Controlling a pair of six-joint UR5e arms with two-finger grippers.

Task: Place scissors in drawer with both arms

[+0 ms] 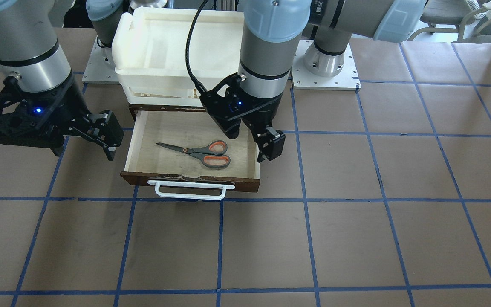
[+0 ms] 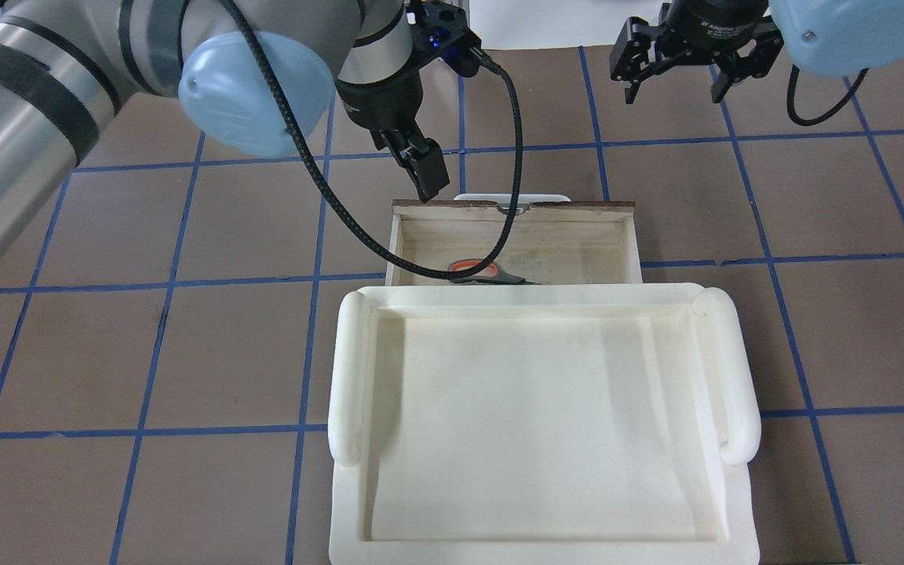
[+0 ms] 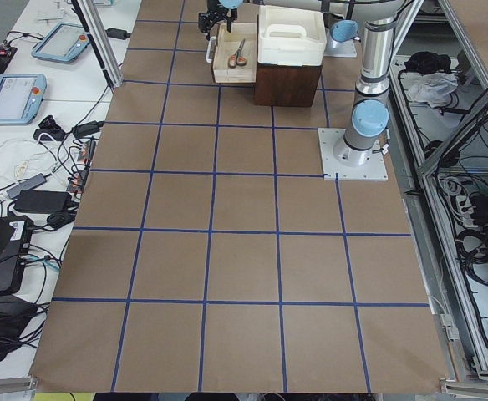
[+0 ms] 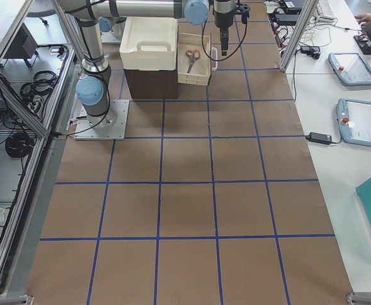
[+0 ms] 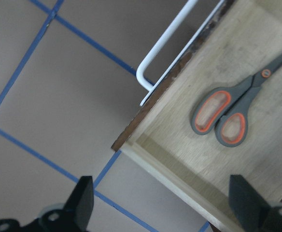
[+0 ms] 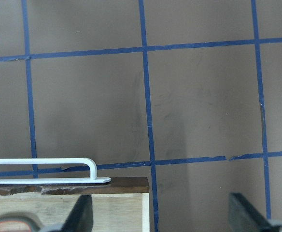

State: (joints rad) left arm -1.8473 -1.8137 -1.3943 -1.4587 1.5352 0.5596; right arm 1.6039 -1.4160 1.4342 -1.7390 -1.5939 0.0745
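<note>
scissors (image 1: 196,153), one pair, lie in the one drawer (image 1: 249,184); left tool (image 5: 162,198), right tool (image 2: 672,96) both spread.

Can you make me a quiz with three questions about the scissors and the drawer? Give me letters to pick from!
1. Where are the scissors?
A. in the drawer
B. on the floor
C. hanging in the air

2. What colour is inside the scissors' loops?
A. green
B. blue
C. orange

3. The drawer is:
A. shut
B. pulled open
C. upside down

Answers:
1 A, they lie flat on its pale wooden bottom.
2 C, the left wrist view shows the orange lining.
3 B, its inside is showing and its white handle sticks out in front.
</note>
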